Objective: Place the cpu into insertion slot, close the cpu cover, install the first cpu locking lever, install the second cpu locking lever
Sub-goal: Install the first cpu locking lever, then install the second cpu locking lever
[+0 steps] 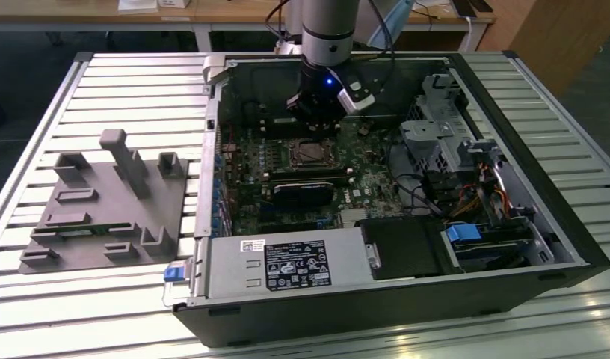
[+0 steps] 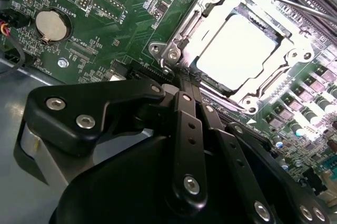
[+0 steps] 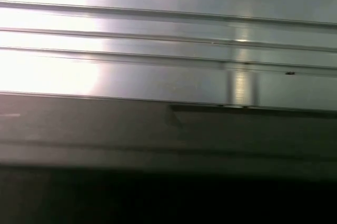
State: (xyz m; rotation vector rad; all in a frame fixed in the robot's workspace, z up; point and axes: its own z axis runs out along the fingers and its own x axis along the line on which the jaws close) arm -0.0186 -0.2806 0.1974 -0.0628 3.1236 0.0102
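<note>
Open black computer case on a slatted aluminium worktop, the arm reaching into it. The black jointed fingers appear pressed together, nothing discernible between them; their tips meet the corner of the socket assembly, though whether they bear on it cannot be told. In the exterior view the fingers hang directly over that assembly.

The small flat square cpu with its pale metal top lies just beyond the fingertips, seated in the square black-rimmed insertion slot of the green circuit board. The thin silvery windowed cpu cover lies flat around it, apparently closed. A thin steel locking lever runs along the side of the frame farthest from the fingertips; whether it is latched cannot be told.

Handling, by judgement: the cpu is light and rigid, its smooth lid slippery and its underside delicate, so it is best held by two opposite edges and kept level; the cover is stiff sheet metal, best pressed at its free edge; the lever is springy wire, best taken near its bent end.
</note>
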